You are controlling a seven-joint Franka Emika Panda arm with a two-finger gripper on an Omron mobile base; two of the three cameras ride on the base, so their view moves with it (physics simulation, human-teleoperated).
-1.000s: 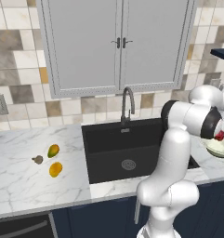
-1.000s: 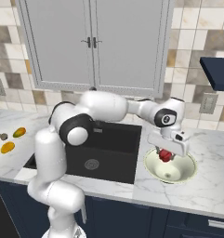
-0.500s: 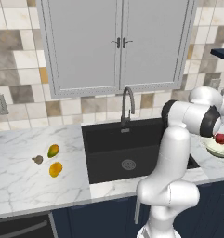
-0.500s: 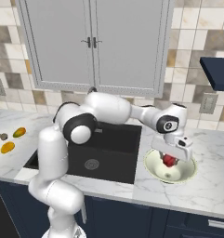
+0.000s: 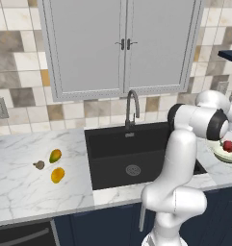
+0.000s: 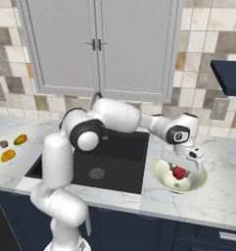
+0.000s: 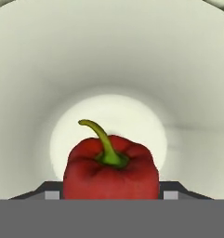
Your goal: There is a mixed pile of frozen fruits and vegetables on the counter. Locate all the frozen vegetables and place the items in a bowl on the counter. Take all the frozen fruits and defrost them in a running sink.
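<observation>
A glossy red pepper-like vegetable (image 7: 111, 174) with a green stem sits low inside the pale bowl (image 6: 161, 175), right of the sink (image 6: 114, 162). My gripper (image 6: 182, 165) reaches down into the bowl, and its fingertips (image 7: 53, 195) flank the red vegetable (image 6: 178, 172) closely on both sides. Whether they still press on it is unclear. On the left counter (image 5: 21, 192) lie two yellow-orange fruits (image 5: 55, 155) (image 5: 58, 175) and a small grey-brown mushroom-like lump (image 5: 39, 165). The bowl (image 5: 218, 153) with the red vegetable (image 5: 228, 146) shows at the right edge behind my arm.
A dark gooseneck faucet (image 5: 132, 103) stands behind the black basin (image 5: 132, 153), with no water visible. Grey wall cabinets hang above. A dark navy shelf corner (image 6: 229, 76) juts out at the upper right. My arm spans across the sink.
My gripper has come down with the red vegetable from just above the bowl to low inside it. The fruits and the mushroom-like lump have not moved.
</observation>
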